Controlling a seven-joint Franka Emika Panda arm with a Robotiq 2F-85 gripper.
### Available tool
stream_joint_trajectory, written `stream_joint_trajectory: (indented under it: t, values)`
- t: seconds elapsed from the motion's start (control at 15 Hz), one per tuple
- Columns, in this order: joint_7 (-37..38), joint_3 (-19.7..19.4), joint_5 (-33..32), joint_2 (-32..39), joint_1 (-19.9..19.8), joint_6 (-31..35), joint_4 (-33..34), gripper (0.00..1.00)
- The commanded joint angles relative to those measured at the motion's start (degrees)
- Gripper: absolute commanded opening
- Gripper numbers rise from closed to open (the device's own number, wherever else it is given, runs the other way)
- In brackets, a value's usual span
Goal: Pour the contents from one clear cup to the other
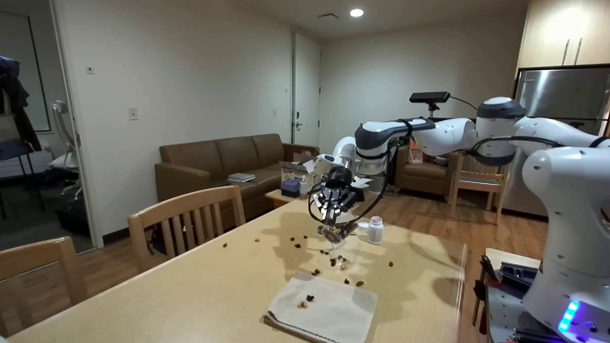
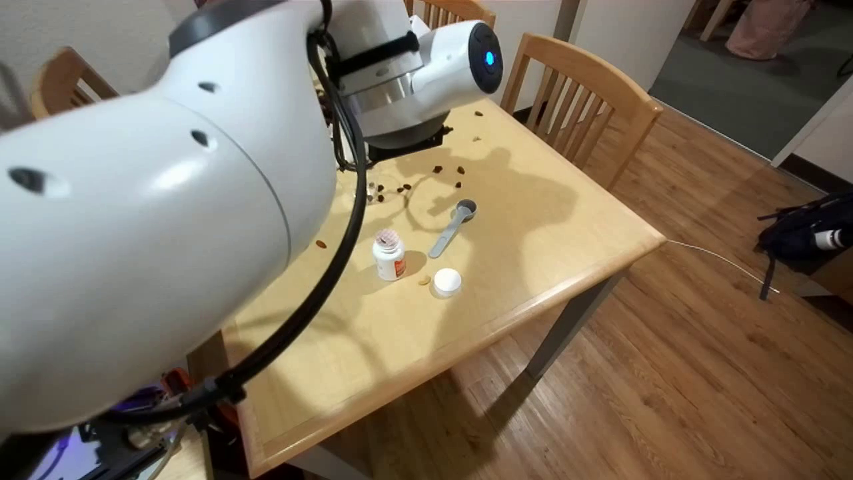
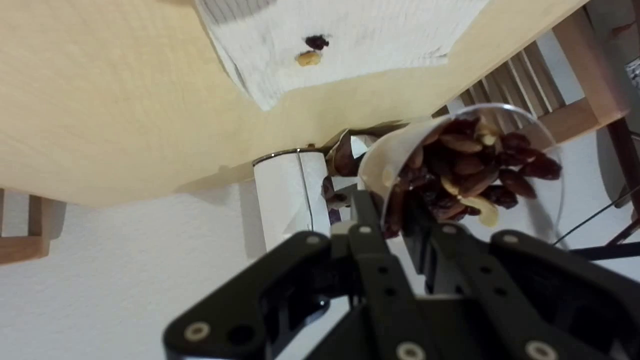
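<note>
Your white-and-grey jointed robot arm (image 1: pixel 450 136) stretches in from the right edge of an exterior view, bending down near centre, while your black two-fingered gripper (image 3: pixel 392 214) juts from the bottom of the wrist view, its jaws pinched close together.

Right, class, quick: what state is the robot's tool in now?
Tool: closed, holding a tilted clear cup by its wall, with nuts and dried fruit inside.
</note>
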Motion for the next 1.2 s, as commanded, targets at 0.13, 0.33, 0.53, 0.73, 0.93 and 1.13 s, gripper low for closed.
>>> stream_joint_trajectory:
  t: [0.13, 0.33, 0.53, 0.73, 0.93, 1.13]
  values:
    - [-3.89, 0.7, 3.97, -8.92, -4.95, 1.25, -3.41, 0.05]
    - [-7.06, -0.59, 8.95, -7.52, -6.03, 1.32, -4.92, 0.05]
    - [-5.09, -1.06, 6.96, -7.51, -4.86, -0.15, -3.11, 0.19]
    - [-5.09, -1.1, 6.97, -7.51, -5.3, -0.15, -3.26, 0.19]
    - [-5.09, -1.1, 6.97, -7.51, -5.32, -0.15, -3.27, 0.19]
    - [-6.11, -1.22, 8.06, -7.49, -5.18, -0.43, -3.11, 0.05]
